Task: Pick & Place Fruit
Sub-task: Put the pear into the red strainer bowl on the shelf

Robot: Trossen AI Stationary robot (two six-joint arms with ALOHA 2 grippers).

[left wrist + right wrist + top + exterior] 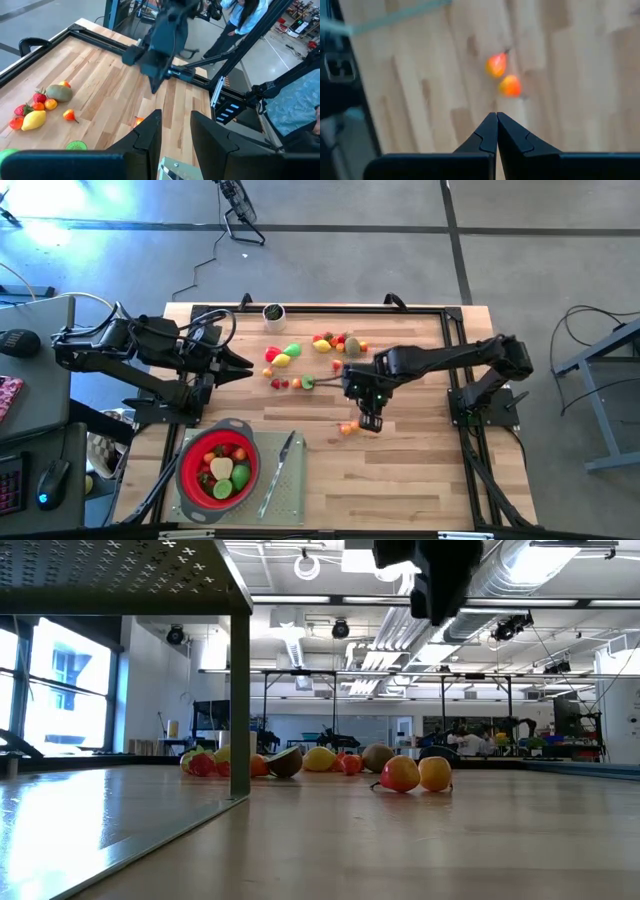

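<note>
Small toy fruits (300, 360) lie loose on the wooden table, mid-back. Two orange fruits (348, 427) lie apart from them, closer to the near edge; the right wrist view shows this pair of fruits (503, 75) below and ahead of my fingers. My right gripper (371, 422) hangs above the table just right of the pair, pointing steeply down, shut with nothing in it (496, 116). My left gripper (248, 365) waits raised at the table's left, open (175, 120) and empty. More fruits fill the red strainer (190, 480).
The strainer stands on a grey metal rack at the near left, with a slim grey knife (279, 472) beside it. A small white plant pot (273, 312) stands at the far edge. A person (245, 20) stands beyond the table's right side.
</note>
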